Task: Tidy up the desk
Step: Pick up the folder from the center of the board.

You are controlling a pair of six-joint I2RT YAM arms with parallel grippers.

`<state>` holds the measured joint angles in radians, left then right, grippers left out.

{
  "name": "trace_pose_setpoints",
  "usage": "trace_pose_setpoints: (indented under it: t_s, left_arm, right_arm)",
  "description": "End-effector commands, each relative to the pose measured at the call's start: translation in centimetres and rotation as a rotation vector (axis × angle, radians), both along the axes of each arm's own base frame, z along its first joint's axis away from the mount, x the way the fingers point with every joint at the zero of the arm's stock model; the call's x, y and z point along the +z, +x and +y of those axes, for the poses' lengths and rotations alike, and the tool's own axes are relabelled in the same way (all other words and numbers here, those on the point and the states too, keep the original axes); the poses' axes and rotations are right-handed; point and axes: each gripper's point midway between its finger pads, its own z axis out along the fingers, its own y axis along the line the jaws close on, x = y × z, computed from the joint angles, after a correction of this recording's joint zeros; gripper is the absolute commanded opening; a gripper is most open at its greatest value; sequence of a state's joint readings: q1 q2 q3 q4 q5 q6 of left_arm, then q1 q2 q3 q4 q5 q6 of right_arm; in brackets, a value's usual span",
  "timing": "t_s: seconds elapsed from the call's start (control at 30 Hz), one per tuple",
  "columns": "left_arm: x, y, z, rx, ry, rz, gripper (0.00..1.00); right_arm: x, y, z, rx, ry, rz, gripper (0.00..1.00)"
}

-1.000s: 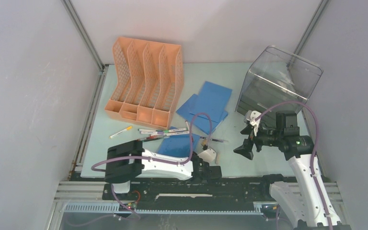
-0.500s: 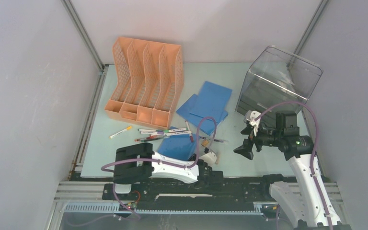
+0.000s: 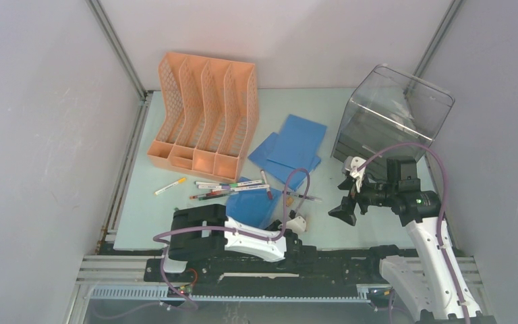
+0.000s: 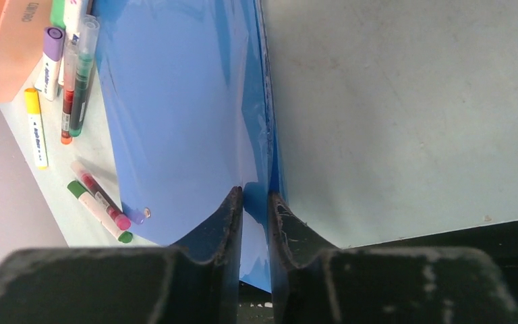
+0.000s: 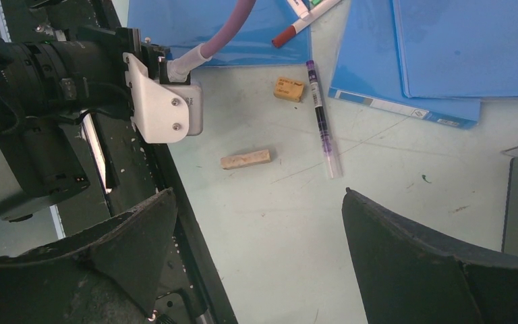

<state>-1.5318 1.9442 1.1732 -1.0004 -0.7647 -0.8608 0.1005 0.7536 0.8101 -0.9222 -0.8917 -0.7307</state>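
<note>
Standing by the booth, I saw the pale green table [image 3: 150, 209] stretched between the grey panel walls, just beyond the black rail where both arms were bolted. The left arm lay low along the table's near edge. The left arm's fingers [image 4: 236, 206] were drawn almost together, pinched on the near edge of a blue folder [image 4: 182, 115]. That folder curved upward where it was held. A cluster of markers [image 4: 74, 74] lay beside the folder's left side, and a yellow-capped marker [image 3: 170, 186] sat a little apart from them.

The right arm hung over the right half of the table. The right arm's fingers [image 5: 405, 250] were spread wide with nothing between them. Beneath them on the bare surface lay a purple pen [image 5: 324, 118], a long tan block [image 5: 245, 158] and a smaller tan block [image 5: 289, 88], all apart from one another.

An orange file rack [image 3: 206, 111] stood upright at the far left. A clear drawer box [image 3: 391, 118] stood at the far right, just behind the right arm's wrist. Between them, two more blue folders [image 3: 290, 145] lay flat and overlapping.
</note>
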Motion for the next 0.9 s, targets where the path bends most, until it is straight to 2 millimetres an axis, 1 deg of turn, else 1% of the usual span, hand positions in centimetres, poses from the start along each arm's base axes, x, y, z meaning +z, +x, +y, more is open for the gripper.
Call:
trace_pose_setpoints:
  t_s: [0.0,0.17,0.3,0.5,0.6,0.73,0.8,0.87]
  left_arm:
    - [1.5,0.6,-0.6,0.009,-0.02,-0.065,0.18]
    - [4.8,0.6,-1.6,-0.007,-0.084,-0.111,0.06]
    - [6.4,0.7,-1.9,-0.007,-0.146,-0.134,0.0]
    - [8.6,1.1,-2.0,-0.011,-0.212,-0.163,0.0]
    - [9.6,1.1,-2.2,-0.025,-0.254,-0.164,0.0]
    - [10.5,0.9,-2.6,-0.044,-0.313,-0.15,0.0]
    - [10.9,0.9,-2.9,-0.05,-0.338,-0.145,0.0]
    - [11.1,0.8,-3.3,-0.061,-0.363,-0.136,0.0]
  right_arm:
    - [0.3,0.3,0.2,0.007,0.008,-0.024,1.0]
    - [0.8,-0.4,0.8,0.038,0.047,-0.005,1.0]
    - [1.0,-0.6,1.2,0.047,0.069,0.015,1.0]
    - [1.1,-0.6,1.7,0.045,0.103,0.075,1.0]
    - [0.7,-0.3,2.2,0.026,0.122,0.142,1.0]
    - [-0.2,1.4,2.9,-0.07,0.154,0.255,1.0]
    - [-0.8,2.9,3.0,-0.159,0.167,0.323,1.0]
    - [-1.0,4.9,3.1,-0.262,0.198,0.385,1.0]
